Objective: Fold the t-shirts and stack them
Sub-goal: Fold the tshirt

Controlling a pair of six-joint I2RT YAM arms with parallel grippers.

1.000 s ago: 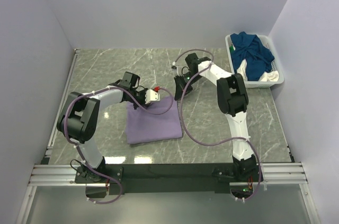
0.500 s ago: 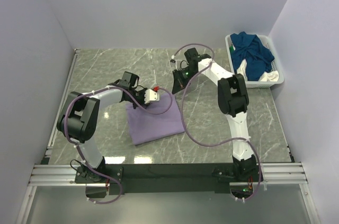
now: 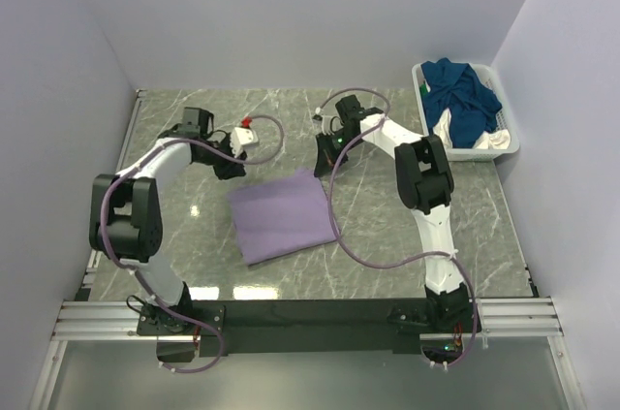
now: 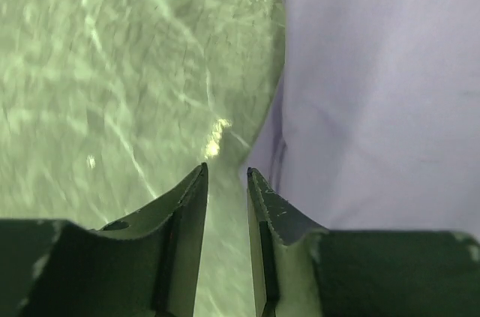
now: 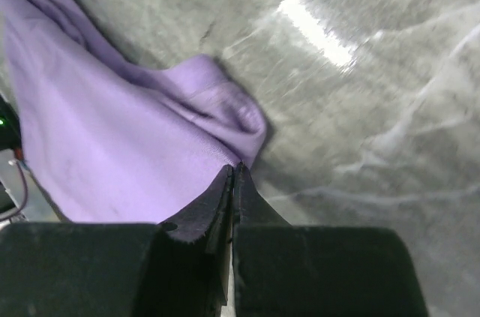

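Observation:
A pale lilac t-shirt (image 3: 283, 216) lies folded on the marble table, turned a little askew. My right gripper (image 3: 325, 163) is at its far right corner. In the right wrist view the jaws (image 5: 235, 167) are shut with their tips on the bunched, slightly raised corner of the lilac cloth (image 5: 112, 145). My left gripper (image 3: 231, 168) is off the shirt, over bare table just beyond its far left corner. Its jaws (image 4: 226, 173) stand a narrow gap apart with nothing between them. Dark teal-blue t-shirts (image 3: 463, 100) and a white one (image 3: 494, 141) lie heaped in the basket.
The white slatted basket (image 3: 511, 139) stands at the far right corner against the right wall. Pale walls close the table at the back and both sides. Purple cables loop from both arms over the table (image 3: 387, 216).
My left gripper has left the lilac shirt and moved a little left and back. The shirt has turned and shifted slightly. The right gripper has stayed at its far right corner.

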